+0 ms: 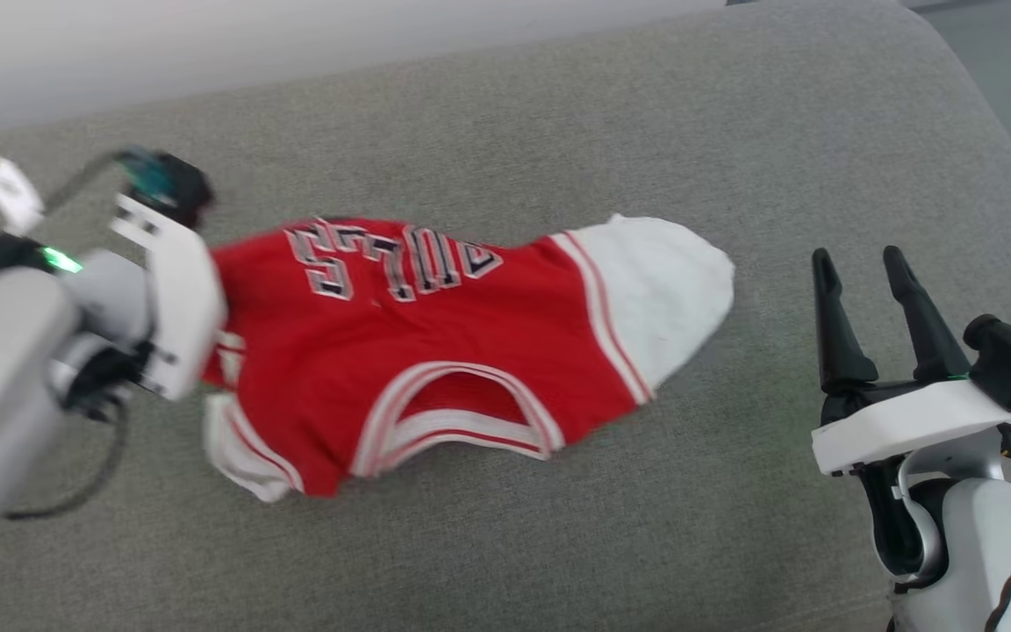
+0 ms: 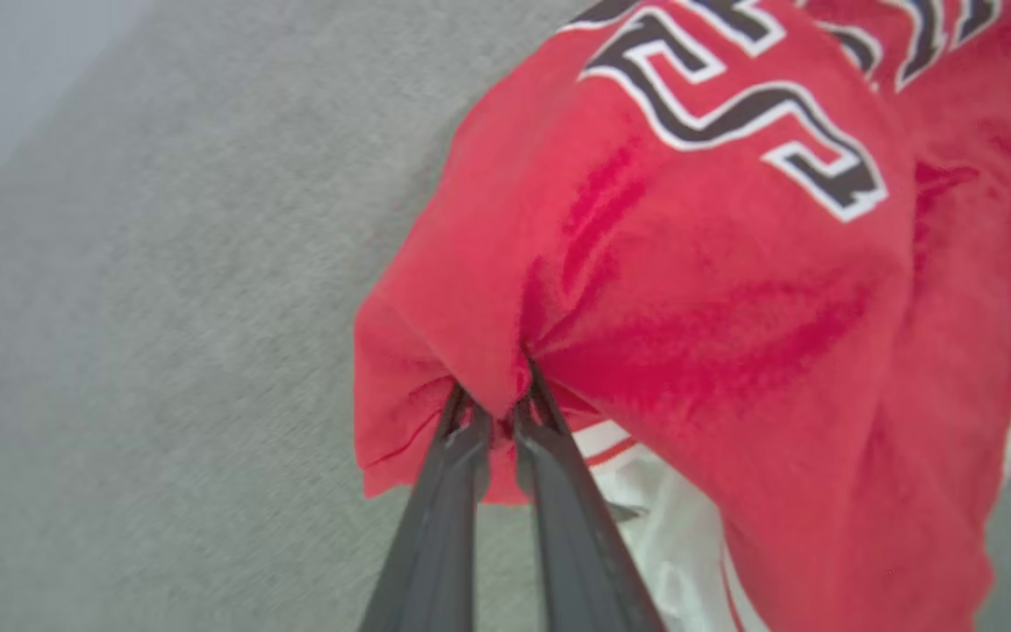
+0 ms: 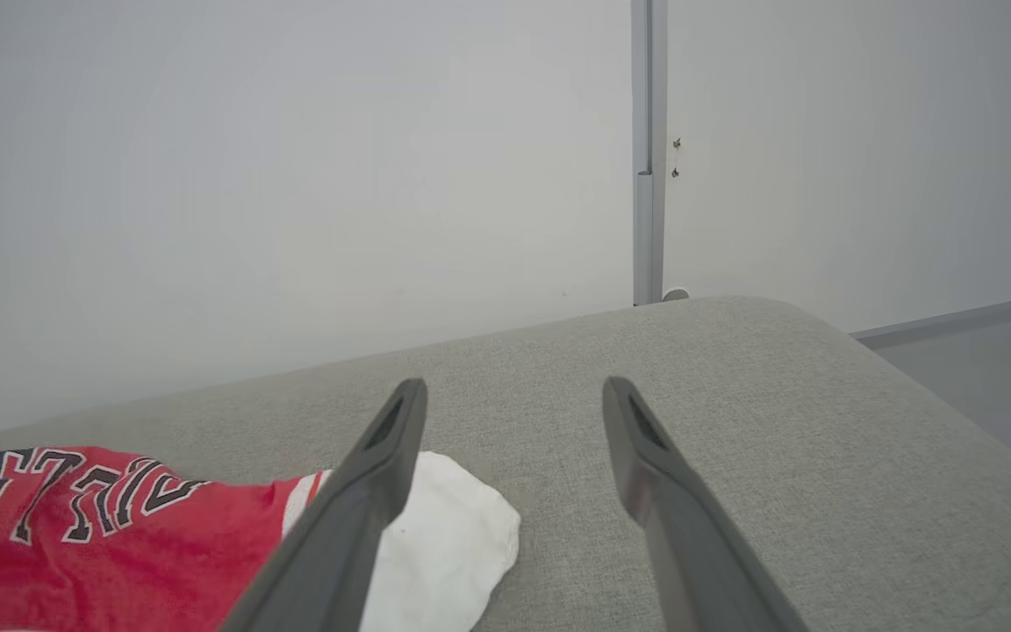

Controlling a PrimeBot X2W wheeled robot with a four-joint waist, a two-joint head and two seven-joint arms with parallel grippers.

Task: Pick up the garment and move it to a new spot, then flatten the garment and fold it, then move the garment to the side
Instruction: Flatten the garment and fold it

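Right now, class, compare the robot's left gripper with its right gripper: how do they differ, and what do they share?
The left gripper has its fingers shut on a fold of the garment; the right gripper has its fingers spread and holds nothing. The left gripper touches the garment's red edge; the right gripper stands apart from it, past the white sleeve. Both have two long dark fingers.

Red garment (image 1: 435, 351), white sleeves, striped trim, dark white-outlined lettering; lies rumpled on gray cushion (image 1: 558, 132), neck opening nearest in head view, left edge bunched.
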